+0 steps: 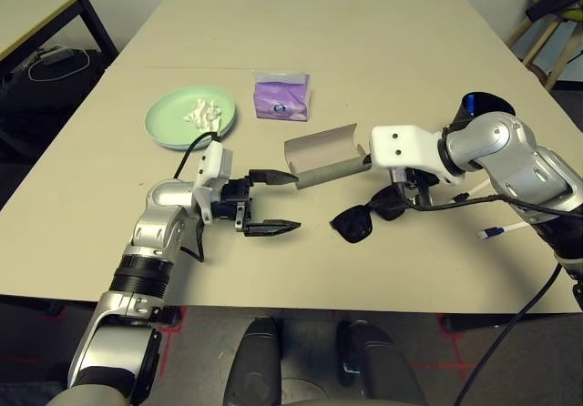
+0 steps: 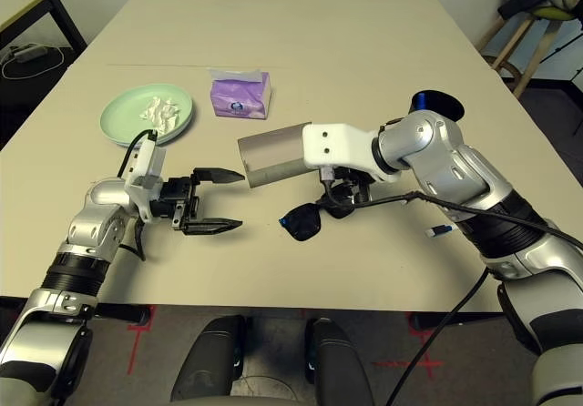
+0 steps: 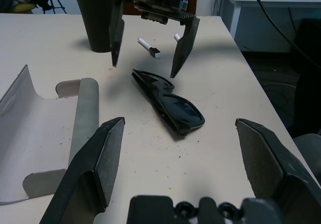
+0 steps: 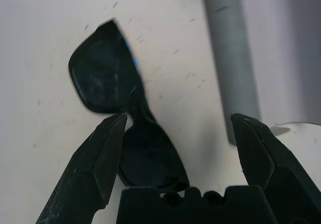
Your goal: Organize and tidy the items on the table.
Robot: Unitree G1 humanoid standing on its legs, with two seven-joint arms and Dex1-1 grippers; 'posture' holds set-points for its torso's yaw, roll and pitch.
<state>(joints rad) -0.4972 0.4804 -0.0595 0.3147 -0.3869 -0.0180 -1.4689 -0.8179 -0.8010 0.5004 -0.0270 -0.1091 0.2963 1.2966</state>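
Observation:
Black sunglasses (image 1: 357, 222) lie folded on the table (image 1: 364, 51), just in front of the open grey-beige glasses case (image 1: 321, 155). My right gripper (image 4: 179, 121) hangs open right over the sunglasses (image 4: 103, 81), its fingers (image 3: 181, 43) pointing down on either side of one end. My left gripper (image 1: 294, 202) is open and empty, level with the table, aimed at the sunglasses (image 3: 170, 103) from a short way off. A pale green plate (image 1: 173, 126) holds crumpled white tissue (image 1: 202, 112). The purple tissue pack (image 1: 281, 96) stands beyond the case. The black cup (image 3: 98, 18) and a white pen (image 1: 503, 231) are by my right arm.
A black-legged side desk (image 1: 36, 10) stands off the far left corner and a wooden stool (image 1: 547, 33) off the far right. A black cable (image 1: 510, 208) hangs from my right forearm above the table. The far half of the table is bare.

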